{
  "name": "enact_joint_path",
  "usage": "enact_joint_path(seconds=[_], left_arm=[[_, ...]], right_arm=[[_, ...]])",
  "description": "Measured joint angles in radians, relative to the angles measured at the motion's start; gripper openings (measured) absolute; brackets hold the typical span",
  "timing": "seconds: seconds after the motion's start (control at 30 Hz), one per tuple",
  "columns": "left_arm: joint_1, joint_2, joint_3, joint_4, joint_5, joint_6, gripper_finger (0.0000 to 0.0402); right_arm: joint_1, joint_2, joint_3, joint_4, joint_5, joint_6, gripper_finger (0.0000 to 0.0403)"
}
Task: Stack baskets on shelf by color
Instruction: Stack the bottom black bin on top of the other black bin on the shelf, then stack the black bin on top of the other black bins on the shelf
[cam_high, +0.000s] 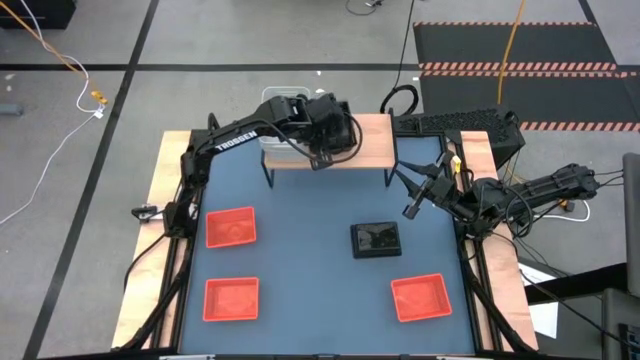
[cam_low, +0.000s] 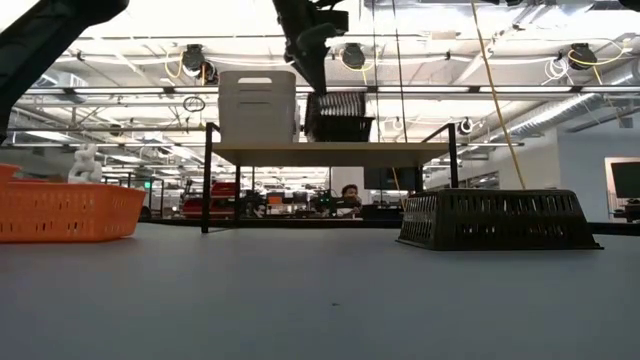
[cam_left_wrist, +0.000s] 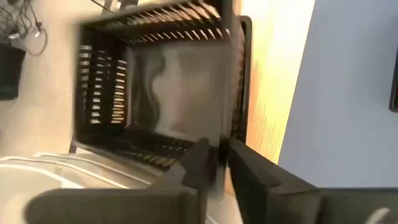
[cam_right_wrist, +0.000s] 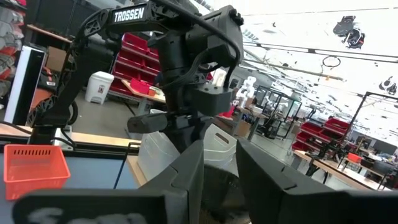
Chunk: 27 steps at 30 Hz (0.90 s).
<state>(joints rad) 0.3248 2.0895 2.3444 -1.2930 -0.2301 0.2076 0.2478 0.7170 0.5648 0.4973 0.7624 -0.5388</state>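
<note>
On the wooden shelf (cam_high: 375, 140) at the table's far edge stands a stack of white baskets (cam_low: 257, 105). Right beside it a black basket (cam_low: 340, 115) rests with its bottom on the shelf board (cam_low: 330, 153). My left gripper (cam_left_wrist: 219, 163) comes down on that basket from above, slanting. Its fingers are a little open and stand on either side of the basket's near wall (cam_left_wrist: 214, 146). My right gripper (cam_right_wrist: 219, 171) waits open at the table's right side (cam_high: 410, 208), holding nothing. Another black basket (cam_high: 376, 239) lies bottom up on the table. Three red baskets (cam_high: 231, 227) (cam_high: 231, 299) (cam_high: 420, 297) stand on the table.
The shelf's right third (cam_high: 375, 150) is bare wood. The shelf's thin black legs (cam_low: 207, 180) stand on the blue table top. The left arm (cam_high: 235, 135) reaches across the table's far left corner. Cables and floor lie beyond the table's edges.
</note>
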Motion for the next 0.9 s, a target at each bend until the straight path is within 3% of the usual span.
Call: enact_joint_path(seconds=[0.2,0.4,0.57,0.77,0.9], left_arm=[[0.000,0.000,0.000,-0.016,0.001,-0.005,0.0115],[-0.016,0.000,0.000,-0.014,0.001,0.021,0.0137],[-0.081,-0.012,-0.002,-0.028,0.014,0.110,0.0124],[-0.234,-0.003,-0.012,0.001,0.149,0.210,0.0090],[-0.338,-0.001,-0.107,0.115,0.270,0.228,0.0083]], right_arm=[[0.000,0.000,0.000,0.000,0.000,0.000,0.0091],[0.000,0.000,0.000,-0.001,0.000,0.002,0.0091],[0.000,0.000,0.000,-0.008,0.000,0.002,0.0091],[0.000,0.000,0.000,-0.008,0.000,0.003,0.0091],[0.005,0.000,0.000,-0.035,-0.034,0.039,0.0093]])
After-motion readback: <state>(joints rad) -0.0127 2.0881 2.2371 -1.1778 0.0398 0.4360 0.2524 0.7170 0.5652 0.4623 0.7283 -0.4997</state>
